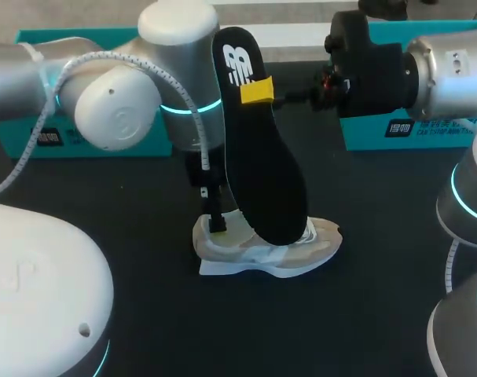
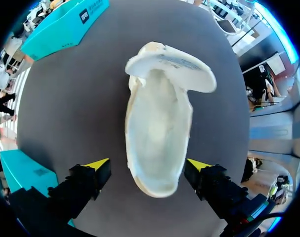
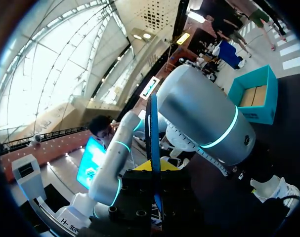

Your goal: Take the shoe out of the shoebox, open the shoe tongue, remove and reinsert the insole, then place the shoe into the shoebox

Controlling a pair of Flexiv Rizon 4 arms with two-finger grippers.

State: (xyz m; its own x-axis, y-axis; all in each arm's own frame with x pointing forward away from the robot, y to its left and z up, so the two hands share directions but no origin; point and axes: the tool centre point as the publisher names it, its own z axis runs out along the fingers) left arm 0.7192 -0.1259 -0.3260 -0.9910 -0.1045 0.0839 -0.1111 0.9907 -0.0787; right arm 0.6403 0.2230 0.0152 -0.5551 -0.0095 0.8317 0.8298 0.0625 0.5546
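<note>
One beige-and-white sneaker stood upright on its sole on the black counter. Its long axis ran left-right in the head view, heel toward my left arm's side, toe toward my right. Its tongue was folded open at the toe end, and the inside looked bare and pale.

One black foam insole stood on end above the sneaker. It was long axis near vertical and leaning, with its lower end in the air well above the sneaker and its printed end up.

Right gripper: fingers clamped on the insole's upper part, one yellow pad flat against it. In the right wrist view the insole showed edge-on between the fingers.

Left gripper hung over the sneaker's heel. Its fingers were spread wide, one on each side of the heel, touching nothing and holding nothing.

Two teal cardboard shoebox pieces sat behind the sneaker, well apart: one on the heel side, one on the toe side.
</note>
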